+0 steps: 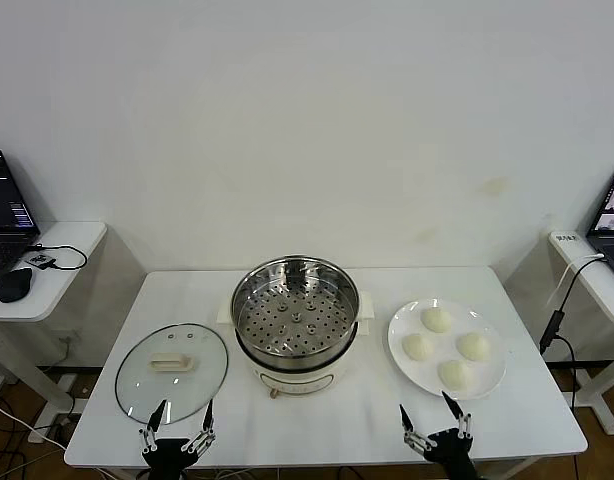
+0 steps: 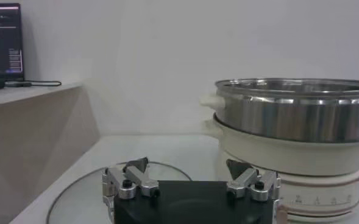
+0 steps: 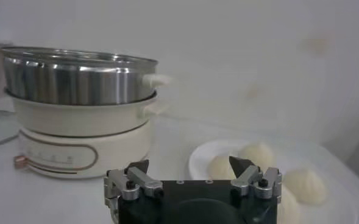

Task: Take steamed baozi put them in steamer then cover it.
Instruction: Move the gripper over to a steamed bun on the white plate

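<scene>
Nearest to us, at the table's front edge, the left gripper (image 1: 177,428) and the right gripper (image 1: 433,422) both hang with fingers spread wide and nothing between them. We see the left one just over the front rim of the glass lid (image 1: 173,372), which lies flat near the table's front left corner with its cream handle up.

We find the steamer (image 1: 296,322) at the middle of the table (image 1: 332,420), a shiny steel pot on a cream base. Its perforated tray holds no buns, as far as the head view lets us judge.

All four steamed baozi (image 1: 446,346) sit on the white plate (image 1: 399,350) toward the table's right edge, spaced slightly apart in a rough diamond. The right gripper hovers just in front of that plate.
</scene>
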`<state>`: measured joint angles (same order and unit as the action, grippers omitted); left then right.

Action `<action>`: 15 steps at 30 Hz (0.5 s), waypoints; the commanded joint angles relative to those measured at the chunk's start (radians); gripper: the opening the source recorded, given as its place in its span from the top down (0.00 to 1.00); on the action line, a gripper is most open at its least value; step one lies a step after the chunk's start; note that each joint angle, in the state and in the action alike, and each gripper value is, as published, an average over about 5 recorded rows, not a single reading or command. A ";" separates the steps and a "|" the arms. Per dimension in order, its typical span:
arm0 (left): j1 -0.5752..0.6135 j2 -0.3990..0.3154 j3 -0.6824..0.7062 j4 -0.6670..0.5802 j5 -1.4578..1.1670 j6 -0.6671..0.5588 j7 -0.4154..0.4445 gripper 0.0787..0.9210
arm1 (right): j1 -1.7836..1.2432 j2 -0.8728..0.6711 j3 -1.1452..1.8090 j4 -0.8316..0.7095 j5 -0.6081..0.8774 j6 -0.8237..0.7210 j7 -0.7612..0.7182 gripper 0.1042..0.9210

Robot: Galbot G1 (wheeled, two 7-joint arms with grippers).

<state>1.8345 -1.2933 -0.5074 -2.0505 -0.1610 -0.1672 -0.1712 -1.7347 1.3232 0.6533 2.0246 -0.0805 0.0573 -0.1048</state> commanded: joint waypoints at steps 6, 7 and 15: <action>-0.013 0.019 -0.017 -0.002 0.047 -0.013 0.008 0.12 | 0.141 -0.102 0.089 -0.055 -0.356 -0.023 0.069 0.12; -0.020 0.017 -0.017 -0.002 0.050 -0.013 0.006 0.12 | 0.171 -0.121 0.104 -0.077 -0.402 -0.020 0.061 0.12; -0.049 0.008 -0.021 -0.009 0.084 -0.015 0.003 0.12 | 0.365 -0.328 0.124 -0.186 -0.491 -0.079 -0.156 0.12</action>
<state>1.7964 -1.2889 -0.5276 -2.0592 -0.1004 -0.1798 -0.1696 -1.4603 1.0746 0.7272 1.8729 -0.4191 -0.0118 -0.2277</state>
